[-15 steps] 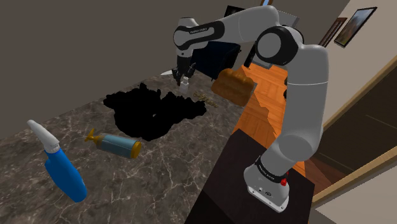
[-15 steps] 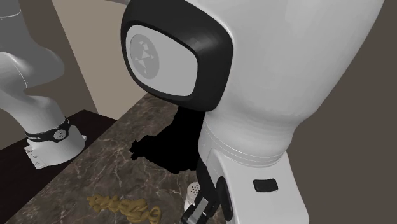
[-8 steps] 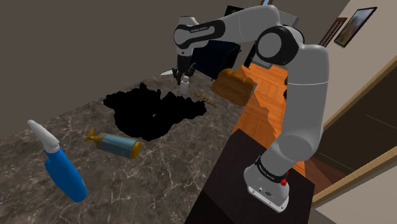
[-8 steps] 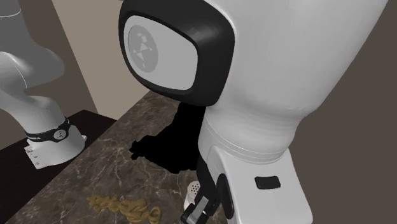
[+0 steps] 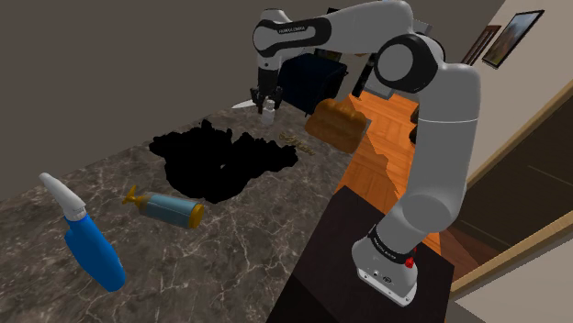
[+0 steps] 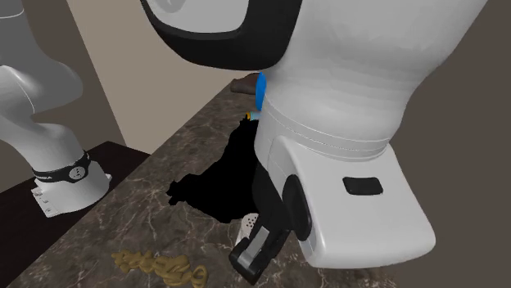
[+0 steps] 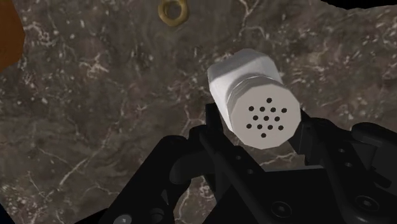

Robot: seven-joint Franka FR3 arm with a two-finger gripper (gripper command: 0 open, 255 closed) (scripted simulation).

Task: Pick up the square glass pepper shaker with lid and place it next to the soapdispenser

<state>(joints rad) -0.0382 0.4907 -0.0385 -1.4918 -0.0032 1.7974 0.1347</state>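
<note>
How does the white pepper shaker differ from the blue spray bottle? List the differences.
Colour: the square pepper shaker with perforated lid is all white; the blue spray bottle has a white nozzle. State: the shaker is clasped in the black gripper; the bottle rests unheld on the dark marble counter. Shared: both are containers with dispensing tops.

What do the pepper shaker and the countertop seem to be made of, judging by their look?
Pepper shaker: drawn plain whitish-grey, opaque and matte. Nothing shows through it, so glass cannot be confirmed. Its round lid has small dark holes.
Countertop: looks like dark brown stone, perhaps marble, judging by its pale irregular veins.
</note>
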